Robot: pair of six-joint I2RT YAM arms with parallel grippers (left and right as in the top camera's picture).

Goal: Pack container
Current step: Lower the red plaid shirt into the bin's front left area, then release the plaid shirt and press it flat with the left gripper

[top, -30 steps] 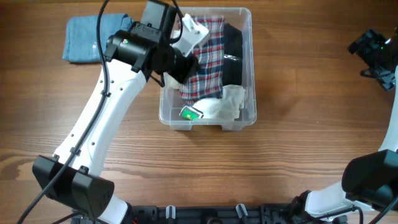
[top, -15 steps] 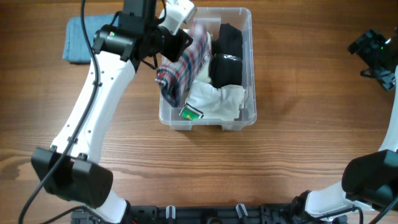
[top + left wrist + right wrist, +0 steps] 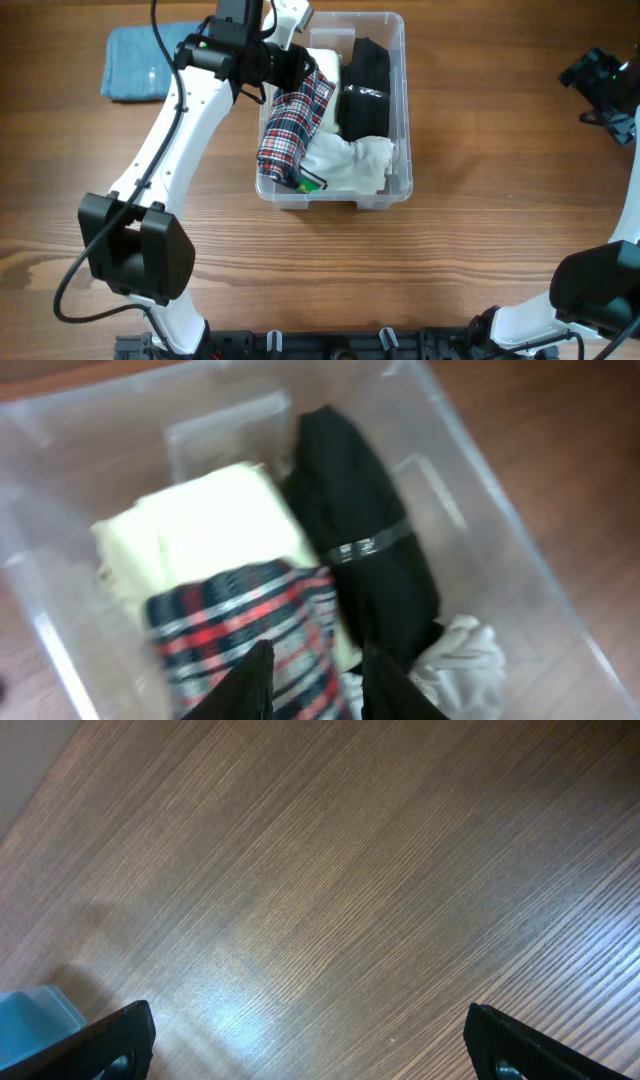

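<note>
your left hand [image 3: 300, 75] is opening on the plaid shirt [image 3: 288, 130] (hanging loose along one wall of the container [image 3: 405, 100]); release here and it may drape over the rim, not inside.

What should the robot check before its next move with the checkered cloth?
1. Left gripper is opening on the checkered cloth: ok.
2. Checkered cloth fully inside the container: cannot tell; its lower end sits close against the left wall.
3. Black garment and white cloth inside the container: ok.
4. Blue towel packed: not ok; it lies on the table outside.
5. Right gripper open and away from the container: ok.
</note>
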